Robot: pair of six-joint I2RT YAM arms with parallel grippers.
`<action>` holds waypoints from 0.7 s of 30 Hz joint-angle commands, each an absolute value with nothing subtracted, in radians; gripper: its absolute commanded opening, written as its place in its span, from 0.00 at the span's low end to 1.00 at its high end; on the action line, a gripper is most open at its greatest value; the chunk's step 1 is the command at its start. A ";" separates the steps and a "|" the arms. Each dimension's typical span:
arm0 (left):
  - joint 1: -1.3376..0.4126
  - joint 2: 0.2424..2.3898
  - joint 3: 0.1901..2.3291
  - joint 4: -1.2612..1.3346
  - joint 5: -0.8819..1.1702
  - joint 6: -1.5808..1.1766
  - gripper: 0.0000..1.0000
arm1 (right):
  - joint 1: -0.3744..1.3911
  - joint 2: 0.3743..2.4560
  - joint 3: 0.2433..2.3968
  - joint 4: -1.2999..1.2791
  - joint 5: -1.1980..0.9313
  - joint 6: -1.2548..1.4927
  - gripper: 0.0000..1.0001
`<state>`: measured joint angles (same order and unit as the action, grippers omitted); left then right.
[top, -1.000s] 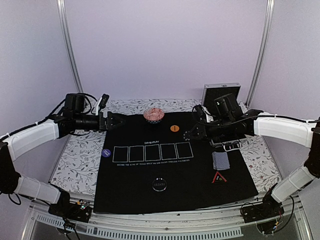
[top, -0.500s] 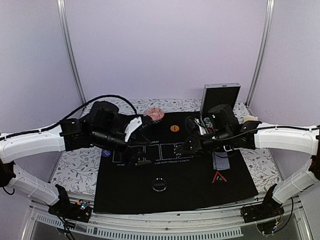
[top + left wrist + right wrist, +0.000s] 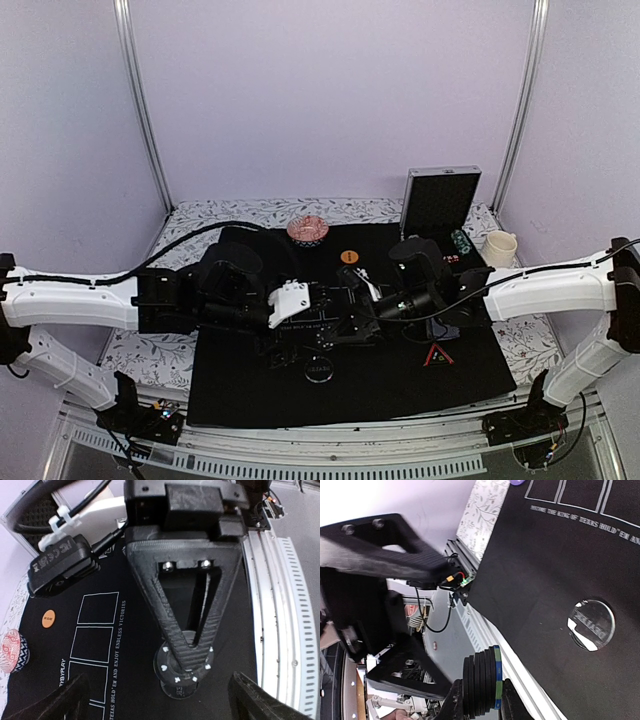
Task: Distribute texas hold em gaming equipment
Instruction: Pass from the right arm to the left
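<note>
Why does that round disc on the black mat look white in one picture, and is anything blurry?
Right wrist view: glare washes the round button white. Left wrist view: the left end effector's fingers, in the bottom corners, are soft. Top view: evenly lit, yet dark arms merge with the black mat.

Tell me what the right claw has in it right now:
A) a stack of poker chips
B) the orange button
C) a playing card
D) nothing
A: in the right wrist view, the right claw is shut on a stack of poker chips, mostly black with one teal-edged chip.
</note>
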<state>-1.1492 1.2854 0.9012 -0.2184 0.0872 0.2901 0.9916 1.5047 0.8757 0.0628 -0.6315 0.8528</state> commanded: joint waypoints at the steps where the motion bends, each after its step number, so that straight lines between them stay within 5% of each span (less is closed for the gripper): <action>1: -1.173 1.298 0.856 -0.139 0.001 0.341 0.98 | 1.017 1.542 0.899 0.206 -0.656 0.899 0.02; 10: -1.178 1.272 0.830 -0.100 -0.015 0.357 0.76 | 1.038 1.560 0.932 0.250 -0.644 0.919 0.02; 21: -1.178 1.276 0.836 -0.116 -0.029 0.369 0.61 | 1.040 1.552 0.954 0.249 -0.624 0.923 0.02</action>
